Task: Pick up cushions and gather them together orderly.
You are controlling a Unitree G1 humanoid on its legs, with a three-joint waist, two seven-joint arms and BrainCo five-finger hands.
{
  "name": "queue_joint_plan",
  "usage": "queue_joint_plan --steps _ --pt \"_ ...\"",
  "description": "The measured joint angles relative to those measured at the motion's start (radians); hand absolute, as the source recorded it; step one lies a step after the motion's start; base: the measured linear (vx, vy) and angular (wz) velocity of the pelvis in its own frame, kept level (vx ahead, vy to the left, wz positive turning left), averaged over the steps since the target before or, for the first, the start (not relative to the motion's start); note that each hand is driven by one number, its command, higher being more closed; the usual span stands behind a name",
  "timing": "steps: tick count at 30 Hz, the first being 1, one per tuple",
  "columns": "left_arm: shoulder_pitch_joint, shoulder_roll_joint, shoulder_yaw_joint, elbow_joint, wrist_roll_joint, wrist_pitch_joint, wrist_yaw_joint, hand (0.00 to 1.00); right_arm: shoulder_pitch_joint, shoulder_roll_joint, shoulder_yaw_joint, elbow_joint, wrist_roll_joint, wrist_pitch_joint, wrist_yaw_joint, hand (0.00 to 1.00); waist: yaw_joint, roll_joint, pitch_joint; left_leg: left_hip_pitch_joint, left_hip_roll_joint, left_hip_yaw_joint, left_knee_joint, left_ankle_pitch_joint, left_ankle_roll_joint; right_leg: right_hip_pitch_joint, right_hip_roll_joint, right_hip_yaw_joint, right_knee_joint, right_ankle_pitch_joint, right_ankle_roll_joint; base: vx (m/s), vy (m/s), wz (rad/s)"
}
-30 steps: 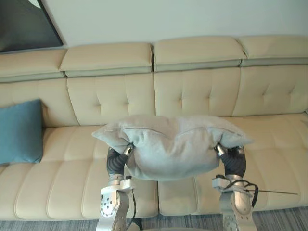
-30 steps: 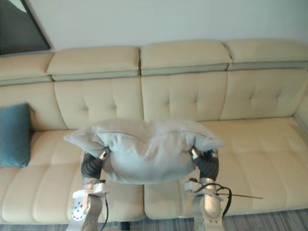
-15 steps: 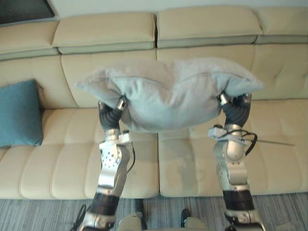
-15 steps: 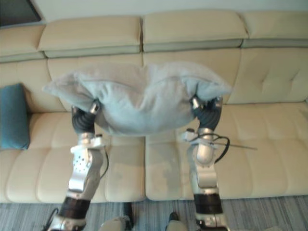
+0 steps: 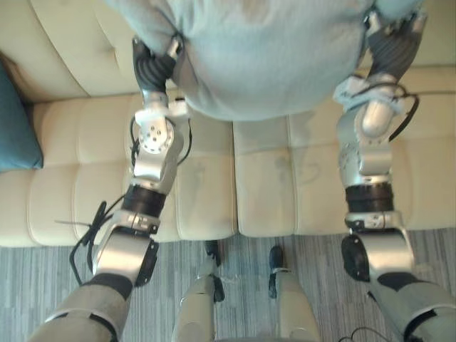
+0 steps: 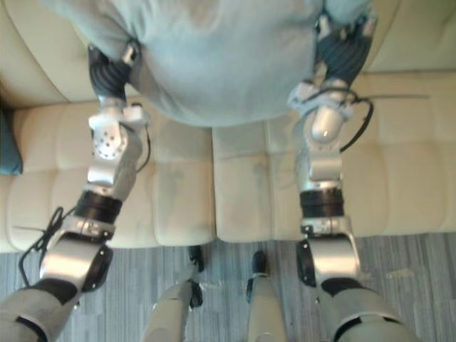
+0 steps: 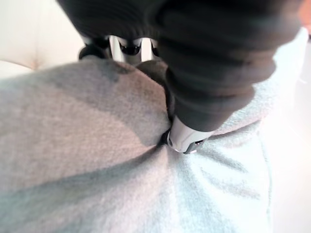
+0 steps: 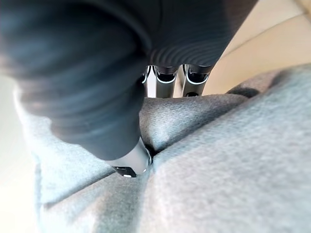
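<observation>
Above the seat of the cream sofa (image 5: 71, 185), the grey cushion (image 5: 263, 57) hangs in the air, carried by its two ends and clear of the upholstery. The left robot hand (image 5: 153, 68) pinches the left end, its thumb (image 7: 187, 138) dug into the cloth and its fingers curled over a fold on the far side. The right robot hand (image 5: 392, 46) pinches the right end the same way.

The cushion looks light and very soft: it bulges downward in the middle and dents deeply under each thumb. The fuzzy cover should not slip, but a grip on loose cloth alone could let the stuffing sag, so a hold deep at both ends suits it best.

A teal cushion (image 5: 14, 121) leans on the sofa at the far left, well apart. I see nothing lying on the seat between the two cushions. Grey striped carpet (image 5: 43, 278) lies nearest.
</observation>
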Motion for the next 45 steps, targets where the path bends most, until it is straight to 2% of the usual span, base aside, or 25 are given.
queue_joint_plan --steps 3,10,13,16,19,20,21,22,23,24,25,28,29,35,39,41,45 --pt "-0.036 0.0 0.003 0.012 -0.014 0.0 0.0 1.0 -0.035 -0.012 -0.003 0.003 0.026 0.0 0.0 1.0 0.002 0.001 0.001 -0.053 0.005 -0.004 -0.004 0.012 -0.004 -0.052 0.005 -0.003 0.002 0.001 -0.002 0.01 -0.019 0.04" --pt "-0.114 -0.001 0.004 0.086 -0.016 0.004 0.0 1.0 -0.15 -0.017 -0.024 0.096 0.103 0.008 0.002 1.0 0.012 0.012 0.054 -0.112 0.022 -0.025 -0.01 0.024 -0.019 -0.111 0.019 -0.011 0.021 0.002 -0.003 0.04 -0.033 0.07" --pt "-0.154 -0.002 0.013 0.12 -0.042 0.004 -0.009 1.0 -0.204 -0.037 -0.02 0.157 0.156 0.008 0.032 1.0 0.014 0.012 0.077 -0.128 0.031 -0.027 -0.01 0.024 -0.019 -0.122 0.027 -0.012 0.021 0.002 -0.003 0.05 -0.036 0.04" --pt "-0.208 0.002 0.034 0.163 -0.055 -0.001 -0.03 1.0 -0.262 -0.103 0.039 0.236 0.217 -0.005 0.076 1.0 0.014 0.012 0.08 -0.145 0.048 -0.032 -0.008 0.024 -0.019 -0.133 0.034 -0.027 0.021 0.002 -0.003 0.07 -0.057 0.07" --pt "-0.228 0.009 0.032 0.195 -0.058 0.0 -0.046 1.0 -0.284 -0.13 0.075 0.284 0.274 -0.003 0.114 1.0 0.012 0.012 0.08 -0.145 0.059 -0.036 0.002 0.024 -0.019 -0.152 0.04 -0.037 0.08 0.002 -0.003 0.06 -0.069 0.08" --pt "-0.235 0.027 0.03 0.213 -0.058 0.0 -0.048 0.0 -0.291 -0.141 0.106 0.313 0.301 -0.012 0.143 0.0 0.008 0.012 0.08 -0.144 0.071 -0.039 0.004 0.024 -0.019 -0.185 0.048 -0.037 0.148 0.006 0.002 0.06 -0.091 0.05" --pt "-0.24 0.035 0.028 0.223 -0.058 0.0 -0.05 0.0 -0.295 -0.147 0.121 0.322 0.315 -0.012 0.152 0.0 0.006 0.013 0.08 -0.144 0.079 -0.038 0.005 0.024 -0.019 -0.211 0.051 -0.035 0.194 0.011 0.004 0.03 -0.146 -0.07" --pt "-0.255 0.049 0.024 0.24 -0.059 -0.001 -0.057 0.0 -0.313 -0.157 0.143 0.351 0.334 -0.014 0.172 0.0 0.013 0.016 0.085 -0.145 0.097 -0.039 0.005 0.024 -0.02 -0.265 0.063 -0.031 0.199 -0.03 -0.022 0.01 -0.12 0.03" --pt "-0.269 0.066 0.025 0.258 -0.06 0.0 -0.063 0.0 -0.338 -0.17 0.174 0.383 0.358 -0.011 0.191 0.0 0.007 -0.001 0.091 -0.143 0.082 -0.025 0.007 0.02 -0.027 -0.202 0.033 -0.031 -0.099 0.126 -0.033 -0.02 -0.119 -0.13" --pt "-0.272 0.072 0.035 0.255 -0.06 -0.004 -0.063 0.0 -0.355 -0.176 0.186 0.39 0.358 -0.009 0.201 0.0 0.018 0.015 0.098 -0.149 0.103 -0.025 0.007 0.013 -0.038 -0.195 0.058 -0.043 -0.112 0.157 -0.033 -0.02 -0.062 -0.21" --pt "-0.281 0.09 0.043 0.262 -0.06 -0.005 -0.064 0.0 -0.369 -0.177 0.214 0.405 0.359 -0.009 0.212 0.0 0.018 0.015 0.101 -0.157 0.116 -0.009 0.015 0.023 -0.052 -0.195 0.071 -0.044 -0.144 0.189 -0.028 -0.02 -0.074 -0.39" --pt "-0.305 0.092 0.053 0.296 -0.057 0.001 -0.062 0.0 -0.374 -0.211 0.269 0.463 0.359 0.004 0.213 0.0 0.006 0.015 0.101 -0.154 0.123 -0.006 0.024 0.03 -0.061 -0.195 0.077 -0.045 -0.137 0.189 -0.028 0.04 -0.095 -0.1" --pt "-0.327 0.092 0.053 0.319 -0.052 0.006 -0.062 0.0 -0.369 -0.248 0.294 0.487 0.358 0.021 0.199 0.0 0.002 0.015 0.102 -0.145 0.119 -0.006 0.029 0.03 -0.061 -0.182 0.074 -0.046 -0.137 0.188 -0.028 0.04 -0.066 0.0" --pt "-0.3 0.116 0.071 0.335 -0.052 0.03 -0.062 0.0 -0.303 -0.306 0.281 0.511 0.355 0.05 0.163 0.0 0.0 0.015 0.101 -0.125 0.106 -0.013 0.029 0.029 -0.061 -0.152 0.059 -0.053 -0.139 0.188 -0.028 0.04 -0.007 0.11" --pt "-0.183 0.143 0.182 0.333 -0.057 0.046 -0.059 0.0 -0.2 -0.317 0.167 0.499 0.355 0.062 0.129 0.0 0.001 0.015 0.102 -0.115 0.09 -0.015 0.021 0.029 -0.061 -0.147 0.05 -0.044 -0.137 0.185 -0.025 0.02 -0.003 0.04" --pt "-0.089 0.151 0.274 0.328 -0.076 0.051 -0.06 0.0 -0.1 -0.331 0.056 0.48 0.354 0.062 0.114 0.0 -0.003 0.014 0.102 -0.082 0.087 -0.017 -0.003 0.029 -0.061 -0.125 0.05 -0.042 -0.137 0.185 -0.025 0.02 -0.022 -0.04" --pt "0.065 0.152 0.336 0.234 -0.09 0.059 -0.068 0.0 0.079 -0.336 -0.064 0.365 0.345 0.054 0.108 0.0 -0.017 0.011 0.102 -0.035 0.08 -0.026 -0.008 0.023 -0.06 -0.077 0.048 -0.036 -0.136 0.165 -0.013 0.0 -0.015 0.04"
